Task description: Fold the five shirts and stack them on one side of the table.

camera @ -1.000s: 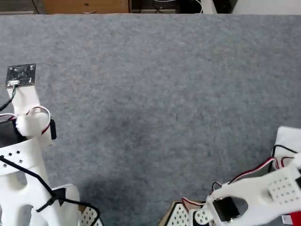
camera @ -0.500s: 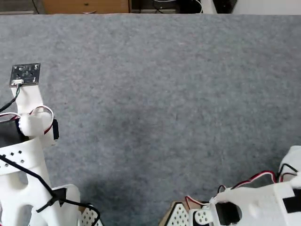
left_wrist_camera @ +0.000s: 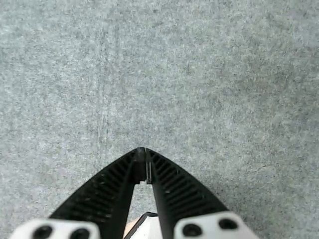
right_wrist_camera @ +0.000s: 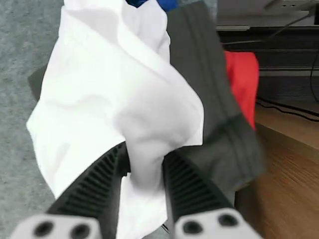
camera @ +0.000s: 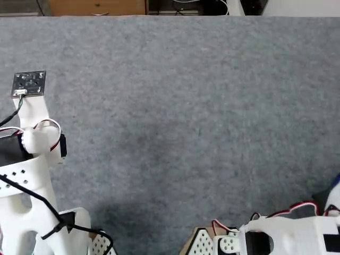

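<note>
1. Surface: grey, felt-like cover, runs from 9 to 3 o'clock across the high view.
2. Left arm: white, sits at 8 o'clock in the high view, with its wrist camera board at 9 o'clock. Left pincer: black ribbed fingers pressed together at the tips, nothing between them, grey surface under it.
3. Right arm: white, low at 5 o'clock in the high view, reaching to the surface's 4 o'clock edge.
4. White shirt: crumpled and bunched. Right pincer is pinching a fold of it, one finger on each side of the cloth.
5. Dark grey shirt: touching the white shirt, partly under it, hem seam showing.
6. Red shirt: just beyond the dark one, partly hidden by it.
7. Blue shirt: a small patch past the white shirt's far edge. A blue sliver also sits at the 4 o'clock edge of the high view.
</note>
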Tool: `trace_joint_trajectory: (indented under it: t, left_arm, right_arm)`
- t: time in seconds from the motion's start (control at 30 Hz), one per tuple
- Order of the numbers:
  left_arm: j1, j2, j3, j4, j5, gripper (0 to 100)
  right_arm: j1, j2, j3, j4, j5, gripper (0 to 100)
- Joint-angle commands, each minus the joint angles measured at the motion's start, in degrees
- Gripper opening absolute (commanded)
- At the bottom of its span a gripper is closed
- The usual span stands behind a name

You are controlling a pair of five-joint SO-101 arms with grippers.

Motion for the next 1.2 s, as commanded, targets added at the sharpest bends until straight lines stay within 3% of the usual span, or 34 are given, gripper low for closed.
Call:
trace_joint_trajectory:
  t: [0.0,0.47,0.57,0.73,0.9,1.07,1.17]
  left_arm:
    - [0.62,-0.22,-1.49,-0.79,0.09,2]
    - [0.62,-0.22,-1.49,-0.88,-0.18,2]
    - [0.62,-0.22,-1.49,-1.67,-0.18,2]
    - [0.44,-0.22,-1.49,-2.46,-0.18,2]
    - [0.62,-0.22,-1.49,-2.55,0.00,2]
    - [0.62,-0.22,1.32,-5.36,0.26,2]
    - [0.62,-0.40,5.80,-7.12,0.35,2]
  right_arm:
    - [2.59,-4.35,0.66,0.79,1.67,0.8]
    - [4.62,-4.26,0.75,0.79,4.57,1.9]
    - [4.79,-4.35,0.66,0.79,9.93,10.1]
    - [7.43,-4.79,0.13,0.88,8.26,25.0]
    - [7.52,-11.38,0.66,0.88,8.09,28.1]
    - [-1.71,-20.18,4.70,0.88,8.00,25.7]
    - [-12.70,-24.31,14.02,0.79,8.09,12.4]
